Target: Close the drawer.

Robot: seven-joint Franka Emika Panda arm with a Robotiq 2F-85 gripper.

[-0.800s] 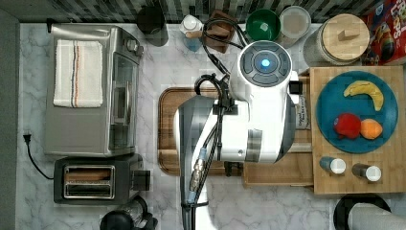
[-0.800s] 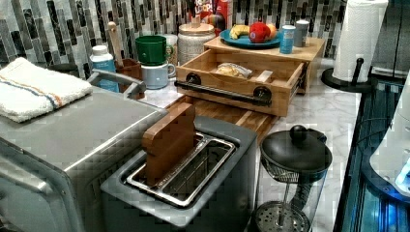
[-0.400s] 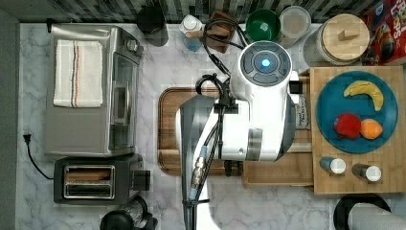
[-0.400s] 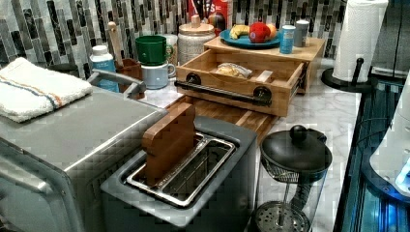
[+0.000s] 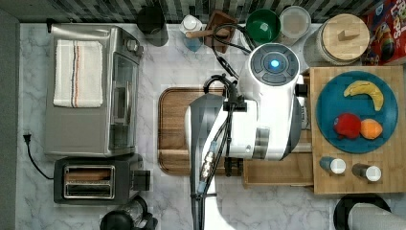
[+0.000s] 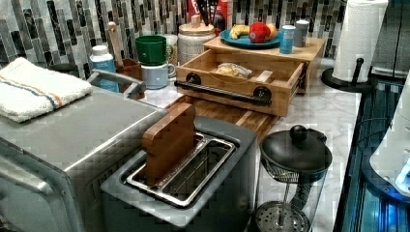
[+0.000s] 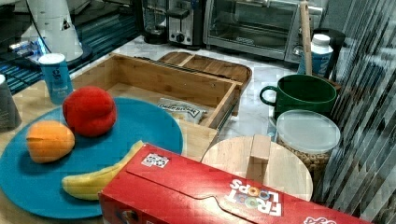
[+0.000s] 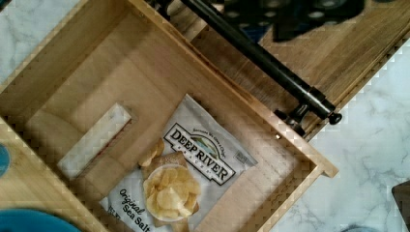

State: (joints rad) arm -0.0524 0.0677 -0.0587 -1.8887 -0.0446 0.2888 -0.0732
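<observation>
You see a blue plate point(image 5: 356, 113) with a banana point(image 5: 366, 90), a toaster point(image 5: 93, 180) and a green mug point(image 5: 263, 26).

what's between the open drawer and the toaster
A dark wooden tray lies flat on the counter between the drawer and the toaster, seen in the left view.

White arm point(image 5: 261, 120) seen from above in the top view, bulky round joint cap with a glowing blue light at its centre toward the top view's upper right. Grey link running down toward the top view's lower edge, black cables strung along it and looped near the upper joint. Wrist pointed straight down, its camera looking vertically below. Dark parts of the hand point(image 8: 295, 14) at the rim of the wrist view, blurred; finger spacing not discernible.
</observation>
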